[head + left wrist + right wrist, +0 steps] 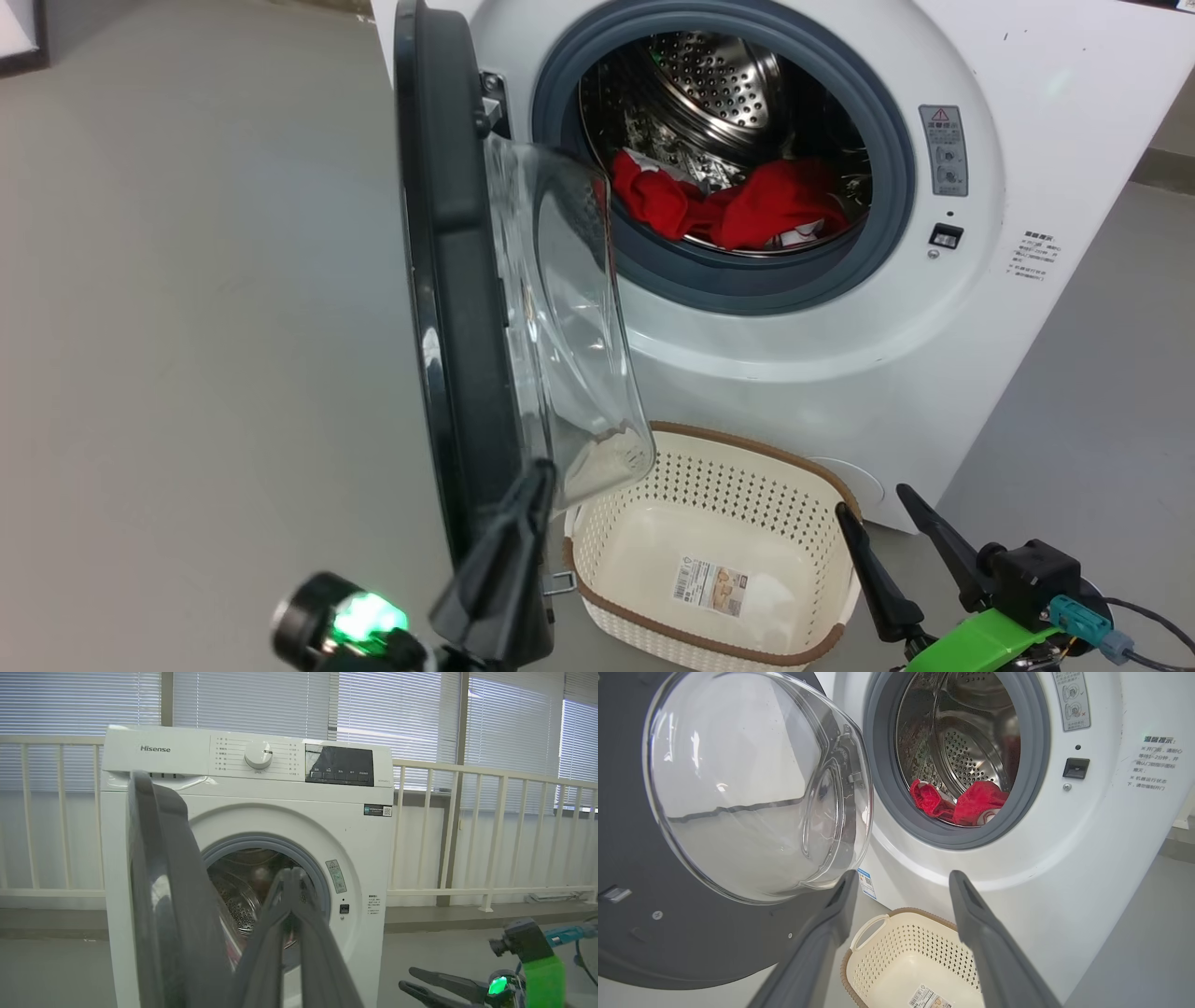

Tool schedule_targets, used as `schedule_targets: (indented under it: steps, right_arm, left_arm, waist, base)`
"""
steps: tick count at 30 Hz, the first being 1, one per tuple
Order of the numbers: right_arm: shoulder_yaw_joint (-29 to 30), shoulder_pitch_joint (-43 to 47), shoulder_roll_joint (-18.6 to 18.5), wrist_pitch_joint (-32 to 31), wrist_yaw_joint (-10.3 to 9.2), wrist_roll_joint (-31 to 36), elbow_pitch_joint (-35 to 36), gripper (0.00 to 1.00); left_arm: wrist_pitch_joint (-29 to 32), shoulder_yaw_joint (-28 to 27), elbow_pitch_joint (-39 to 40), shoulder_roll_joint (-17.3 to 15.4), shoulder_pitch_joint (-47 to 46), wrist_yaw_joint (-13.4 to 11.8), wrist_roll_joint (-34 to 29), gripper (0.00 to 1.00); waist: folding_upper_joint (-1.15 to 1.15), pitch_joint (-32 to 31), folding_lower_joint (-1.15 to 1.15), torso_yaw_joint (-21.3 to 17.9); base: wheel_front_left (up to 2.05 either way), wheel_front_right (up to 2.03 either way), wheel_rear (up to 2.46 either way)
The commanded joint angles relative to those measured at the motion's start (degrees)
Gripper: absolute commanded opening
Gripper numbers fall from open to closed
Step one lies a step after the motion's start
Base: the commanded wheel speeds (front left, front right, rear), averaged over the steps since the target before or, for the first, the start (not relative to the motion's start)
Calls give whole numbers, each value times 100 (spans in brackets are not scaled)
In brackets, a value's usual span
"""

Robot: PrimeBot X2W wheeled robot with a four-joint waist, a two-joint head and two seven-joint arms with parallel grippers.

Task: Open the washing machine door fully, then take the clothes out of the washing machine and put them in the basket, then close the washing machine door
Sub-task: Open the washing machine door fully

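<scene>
The white washing machine [1027, 112] stands before me, and its door [448, 280] is swung out so I see it edge-on, glass bowl facing the drum. Red clothes [738, 210] lie at the bottom of the steel drum. The cream basket [747, 448] sits on the floor under the opening, with just a sticker inside. My left gripper [540, 476] is shut with nothing in it, its tips by the door's lower inner rim. My right gripper [875, 501] stands open beside the basket's right end. In the right wrist view the open right gripper [902, 879] points over the basket [896, 952] toward the clothes [971, 805].
Grey floor [187, 327] stretches left of the door. In the left wrist view a pale railing [490, 826] and window blinds stand behind the washing machine [280, 807], the door [159, 882] is just left of my shut left gripper [292, 873], and the right gripper [405, 978] shows at lower right.
</scene>
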State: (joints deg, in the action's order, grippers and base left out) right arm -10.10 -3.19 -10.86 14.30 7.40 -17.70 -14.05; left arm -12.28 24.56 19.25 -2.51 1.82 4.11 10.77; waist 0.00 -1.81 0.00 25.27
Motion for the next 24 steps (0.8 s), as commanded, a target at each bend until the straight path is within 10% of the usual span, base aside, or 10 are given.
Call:
schedule_targets:
  steps: [1,24]
  right_arm:
    - [-88,-14,-37,70,9,42,137,100]
    - [-166,-38,-44,70,9,52,146,100]
  left_arm:
    - [49,-41,52,-39,-67,66,159,0]
    - [360,405,-1815,-38,-85,-166,1264,0]
  waist:
    - [0,0,0,3]
    - [0,33,0,-48]
  base:
    - [0,0,0]
    - [0,0,0]
